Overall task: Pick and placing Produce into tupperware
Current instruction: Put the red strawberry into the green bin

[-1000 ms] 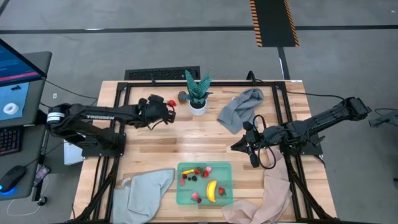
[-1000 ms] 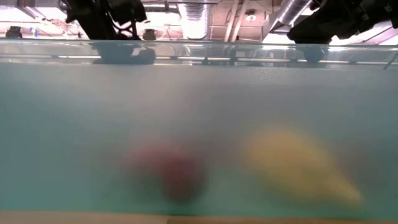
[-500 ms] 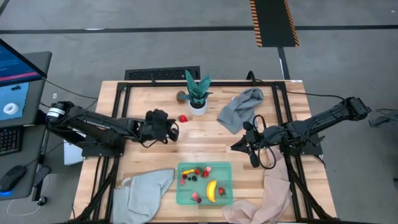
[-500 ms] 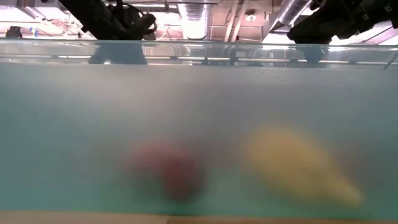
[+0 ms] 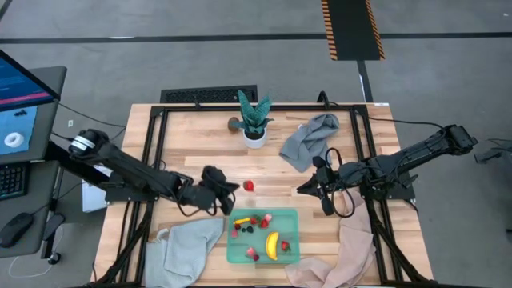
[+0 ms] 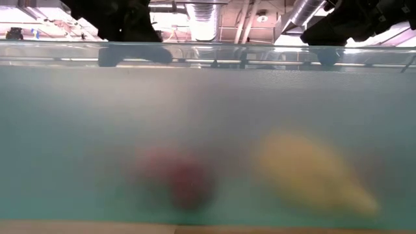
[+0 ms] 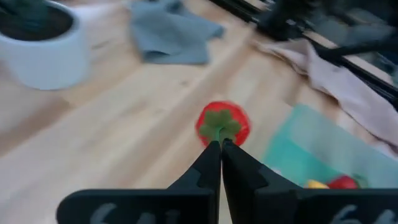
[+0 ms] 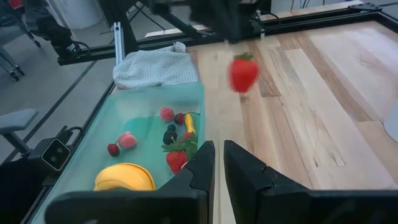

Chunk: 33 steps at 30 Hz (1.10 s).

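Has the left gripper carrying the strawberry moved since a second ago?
Yes. The left gripper with the strawberry has travelled from beside the potted plant toward the tupperware.

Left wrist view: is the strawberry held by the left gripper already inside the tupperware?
No. The strawberry hangs by its green top from the shut left gripper over bare wood, beside the tupperware.

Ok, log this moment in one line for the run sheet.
left gripper: shut on strawberry stem, above table near tupperware | right gripper: part open, empty, waiting | tupperware: banana, berries inside

Even bright light; low view blurred, left wrist view motion-smeared.
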Each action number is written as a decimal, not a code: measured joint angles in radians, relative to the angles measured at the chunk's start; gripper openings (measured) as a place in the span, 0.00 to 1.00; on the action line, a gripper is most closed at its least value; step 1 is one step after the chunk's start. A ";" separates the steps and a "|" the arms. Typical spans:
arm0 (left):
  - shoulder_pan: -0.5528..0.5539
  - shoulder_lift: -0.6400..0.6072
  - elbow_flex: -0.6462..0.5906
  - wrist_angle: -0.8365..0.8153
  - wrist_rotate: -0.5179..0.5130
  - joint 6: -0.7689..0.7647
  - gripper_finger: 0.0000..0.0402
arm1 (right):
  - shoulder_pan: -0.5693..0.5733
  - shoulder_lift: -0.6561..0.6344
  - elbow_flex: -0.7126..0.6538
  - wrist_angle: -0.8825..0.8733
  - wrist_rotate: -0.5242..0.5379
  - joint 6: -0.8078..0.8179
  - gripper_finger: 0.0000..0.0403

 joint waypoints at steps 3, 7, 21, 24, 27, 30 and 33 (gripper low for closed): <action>-0.042 0.042 0.000 0.090 0.017 0.011 0.00 | 0.000 0.000 0.000 0.000 0.000 0.000 0.15; -0.091 0.100 0.011 0.158 0.031 0.019 0.00 | 0.000 0.000 0.000 0.000 0.000 0.000 0.15; -0.197 0.315 0.204 0.140 0.057 0.075 0.00 | 0.000 0.000 0.000 -0.004 0.000 0.000 0.15; -0.203 0.346 0.217 0.135 0.078 0.083 0.00 | 0.000 0.000 0.000 -0.006 0.000 0.000 0.15; -0.205 0.369 0.223 0.138 0.092 0.082 0.00 | 0.000 0.000 0.000 -0.003 0.000 0.000 0.15; -0.207 0.371 0.223 0.138 0.094 0.079 0.00 | 0.000 0.000 0.000 -0.006 0.000 0.000 0.15; -0.207 0.371 0.223 0.133 0.083 0.080 0.00 | 0.000 0.000 0.000 -0.006 0.000 0.000 0.15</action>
